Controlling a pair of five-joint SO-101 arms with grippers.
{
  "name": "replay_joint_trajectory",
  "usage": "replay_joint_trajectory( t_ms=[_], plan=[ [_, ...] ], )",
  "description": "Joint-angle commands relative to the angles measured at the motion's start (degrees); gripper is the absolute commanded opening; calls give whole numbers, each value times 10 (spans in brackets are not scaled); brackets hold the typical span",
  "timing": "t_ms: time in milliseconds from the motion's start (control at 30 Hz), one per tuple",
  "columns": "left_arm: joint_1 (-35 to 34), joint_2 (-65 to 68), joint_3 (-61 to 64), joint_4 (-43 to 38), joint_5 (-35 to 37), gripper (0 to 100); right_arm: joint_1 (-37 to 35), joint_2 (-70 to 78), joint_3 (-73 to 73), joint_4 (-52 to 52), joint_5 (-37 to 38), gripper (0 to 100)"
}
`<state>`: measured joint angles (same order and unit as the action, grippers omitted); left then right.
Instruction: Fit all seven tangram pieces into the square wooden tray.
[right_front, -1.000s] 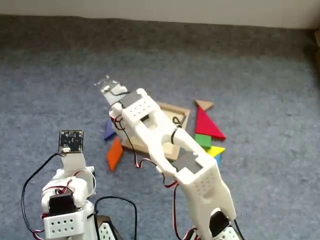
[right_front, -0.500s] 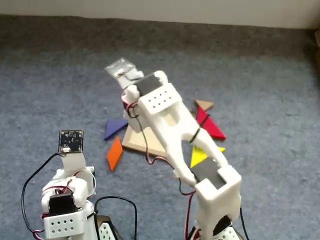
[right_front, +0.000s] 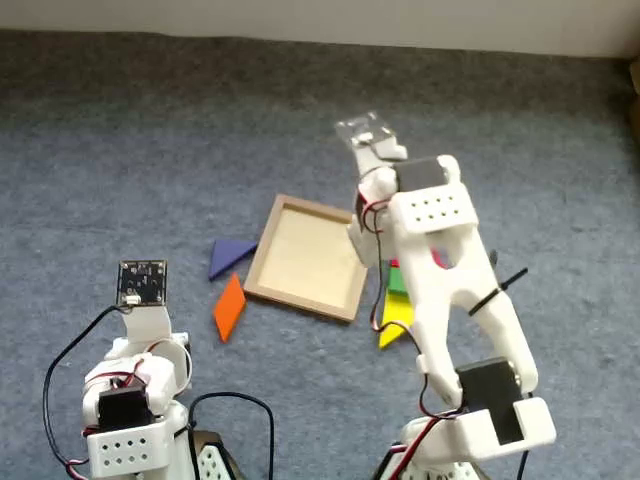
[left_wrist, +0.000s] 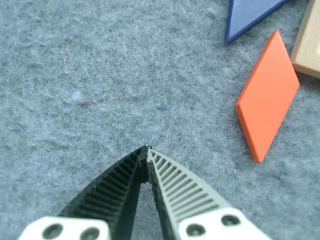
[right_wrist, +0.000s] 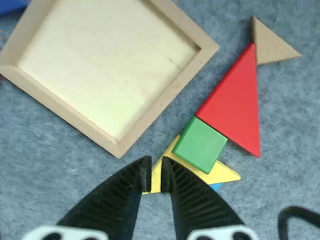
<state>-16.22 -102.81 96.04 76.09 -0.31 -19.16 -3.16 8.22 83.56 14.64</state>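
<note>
- From the high view, we see the wooden tray (right_front: 305, 255) lying empty on the grey bench (right_front: 120, 150), turned at a slant.
- The blue triangle (right_front: 230, 255) and the orange parallelogram (right_front: 229, 306) lie just beside the tray's left edge, apart from it.
- On the tray's other side, the yellow triangle (right_front: 396, 318) and the green square (right_front: 397, 281) peek out from under the right arm (right_front: 440, 250). That arm's right claw (right_front: 368, 135) hangs past the tray's far right corner.
- The left arm (right_front: 135, 400) sits folded at the near left edge.
- In the left wrist view, the left claw (left_wrist: 146, 150) is closed on nothing, its tips meeting above bare bench (left_wrist: 75, 75). Beyond it lie the orange parallelogram (left_wrist: 267, 97), the blue triangle (left_wrist: 250, 12) and a tray (left_wrist: 307, 45) corner.
- In the right wrist view, the right claw (right_wrist: 156, 172) grips nothing. Its fingers are drawn together with a thin slit between them, over the yellow triangle (right_wrist: 222, 174).
- The green square (right_wrist: 200, 144) touches the yellow triangle and the red triangle (right_wrist: 235, 110), whose tip meets the tan triangle (right_wrist: 270, 45).
- This cluster lies just beside the empty tray (right_wrist: 110, 65).
</note>
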Motion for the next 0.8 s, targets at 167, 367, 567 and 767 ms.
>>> replay_joint_trajectory(
  t_ms=[167, 367, 567, 767],
  plan=[
    [-4, -15, 11, 3, -2, 7, 43, -31, 42, -85, 35, 326],
    [-4, -15, 11, 3, -2, 7, 43, 7, 39, -117, 35, 337],
    [-4, -15, 11, 3, -2, 7, 43, 115, 36, -116, 44, 339],
    [-4, -15, 11, 3, -2, 7, 44, 135, 36, -121, 79, 339]
  ],
)
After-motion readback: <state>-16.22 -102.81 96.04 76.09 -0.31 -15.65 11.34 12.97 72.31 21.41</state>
